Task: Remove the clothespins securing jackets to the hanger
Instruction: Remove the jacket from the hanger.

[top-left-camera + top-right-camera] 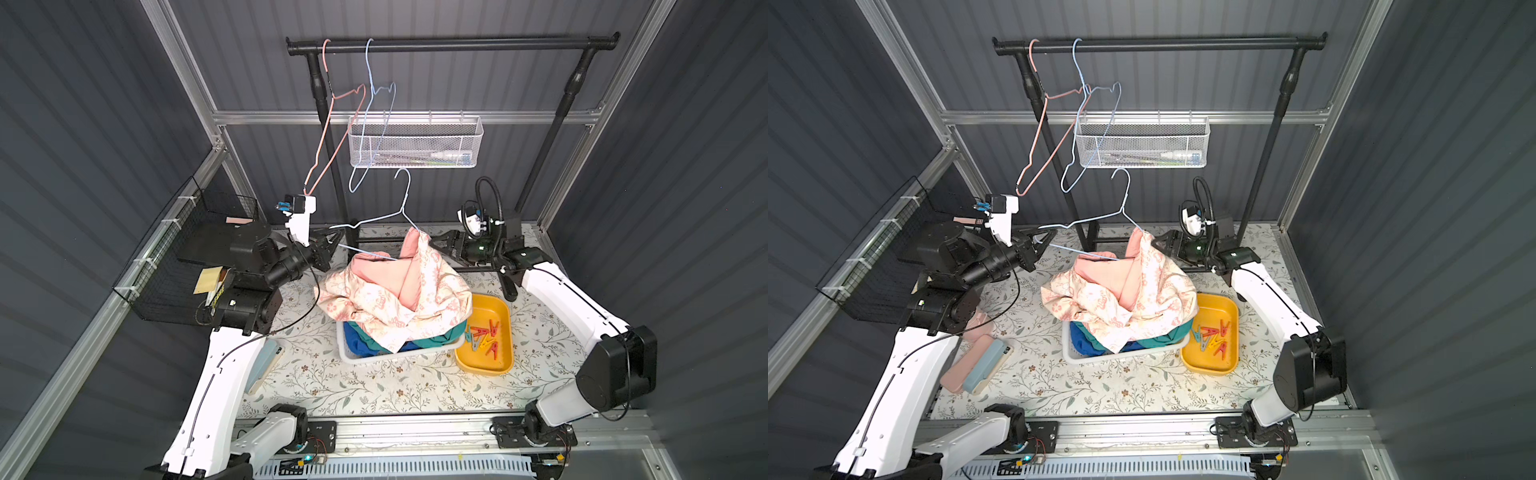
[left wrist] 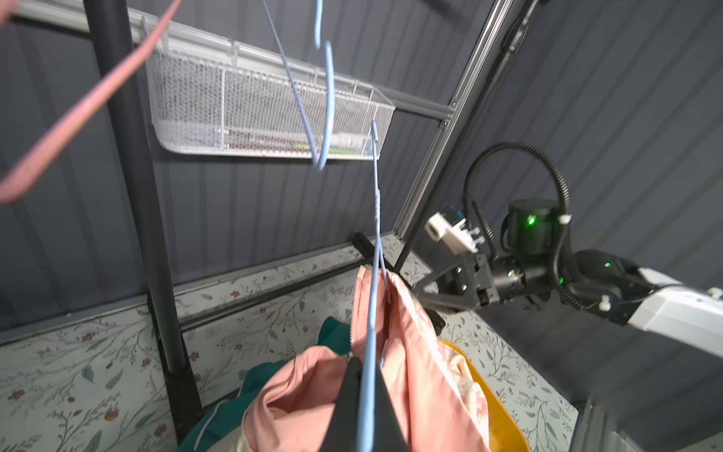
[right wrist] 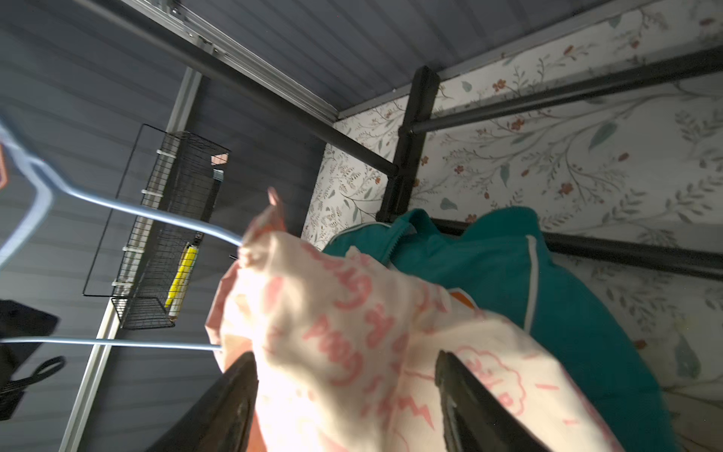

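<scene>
Cream, limp, drooping off the wire hanger (image 1: pixel 376 217) onto the white basket (image 1: pixel 374 357).
Clenching the hanger's end with the left gripper (image 1: pixel 334 243); splaying the right gripper (image 3: pixel 344 358) astride the cream floral jacket (image 1: pixel 386 303) above the basket, grasping nothing. Seeing clothespins (image 1: pixel 484 334) only in the yellow tub (image 1: pixel 496 359) beside the basket. Expecting slippery folds; favouring a bunched pinch near the collar.

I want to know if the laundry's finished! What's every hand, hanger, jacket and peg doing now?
left hand: shut on held hanger
right hand: open, beside cream jacket
held hanger: off the rail, cream jacket caught on one end
cream jacket: heaped over the basket
pink hanger: bare, on rail
blue rail hanger: bare, on rail
clothespins: loose in yellow tub
</scene>
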Motion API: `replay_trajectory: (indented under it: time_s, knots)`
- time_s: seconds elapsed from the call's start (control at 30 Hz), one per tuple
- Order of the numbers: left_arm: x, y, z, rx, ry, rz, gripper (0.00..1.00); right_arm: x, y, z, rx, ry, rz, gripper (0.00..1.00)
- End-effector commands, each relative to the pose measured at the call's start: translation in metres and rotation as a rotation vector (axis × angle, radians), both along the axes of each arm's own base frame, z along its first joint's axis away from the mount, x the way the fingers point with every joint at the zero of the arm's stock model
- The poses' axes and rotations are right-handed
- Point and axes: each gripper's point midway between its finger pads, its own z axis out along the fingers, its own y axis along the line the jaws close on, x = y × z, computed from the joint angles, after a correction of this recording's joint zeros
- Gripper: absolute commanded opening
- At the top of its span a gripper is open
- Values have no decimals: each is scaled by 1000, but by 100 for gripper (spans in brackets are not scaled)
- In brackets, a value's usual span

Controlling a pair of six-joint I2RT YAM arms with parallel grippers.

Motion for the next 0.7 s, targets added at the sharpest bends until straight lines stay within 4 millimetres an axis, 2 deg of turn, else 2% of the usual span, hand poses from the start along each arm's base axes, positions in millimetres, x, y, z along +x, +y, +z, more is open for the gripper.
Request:
replay_trajectory:
  time_s: [0.0, 0.17, 0.33, 0.4, 0.53, 0.67]
  knots:
    - [-10, 6, 50, -28, -121, 21, 0, -7, 0, -26, -44, 59, -18, 71]
    - [-16, 15, 78, -34, -168, 76, 0, -13, 1, -56, -84, 155, -36, 66]
    - [-26, 23, 101, -28, -216, 119, 0, -21, 9, -72, -108, 196, -15, 64]
    - [-27, 28, 110, -31, -214, 148, 0, -22, 12, -73, -125, 193, -10, 64]
    - [-42, 33, 137, -39, -272, 175, 0, -17, 10, -77, -132, 201, -36, 64]
    - [-42, 28, 134, -50, -258, 143, 0, -10, 9, -67, -119, 192, -47, 64]
